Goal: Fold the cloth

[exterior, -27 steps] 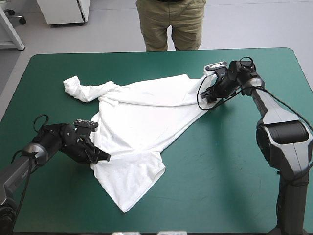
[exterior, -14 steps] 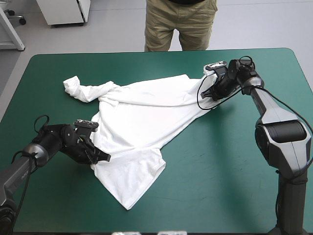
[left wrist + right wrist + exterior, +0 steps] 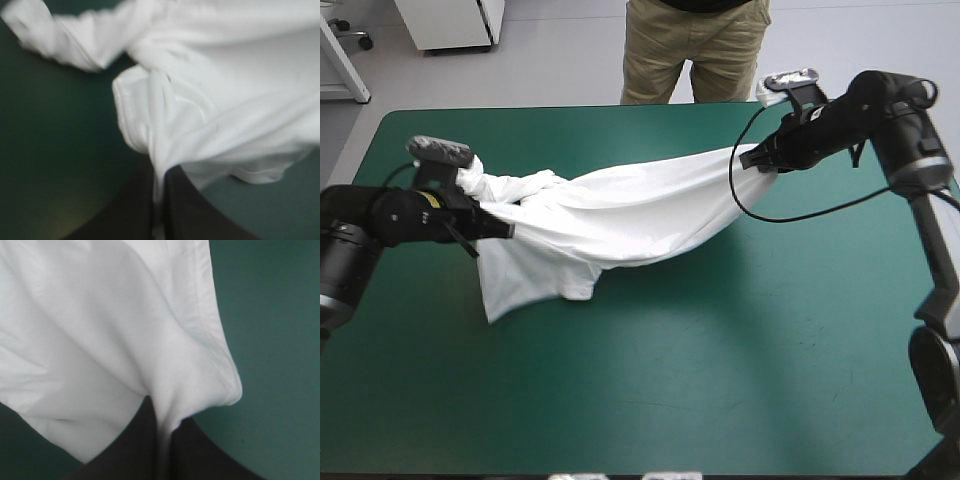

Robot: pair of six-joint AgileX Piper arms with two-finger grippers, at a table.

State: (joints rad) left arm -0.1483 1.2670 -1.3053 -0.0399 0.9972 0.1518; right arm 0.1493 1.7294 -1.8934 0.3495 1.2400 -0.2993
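Nearest is the open teal-green cover (image 3: 700, 390); past it the T-shirt (image 3: 620, 210) hangs stretched between the two arms over the table's far half, a white swag whose lowest fold droops toward the cover on the left side. The left gripper (image 3: 503, 228) has its black fingers all but closed, pinching a bunched edge of the fabric. Farther back on the right, the right gripper (image 3: 752, 160) does the same, nipped tight on a hemmed corner and raised above the table
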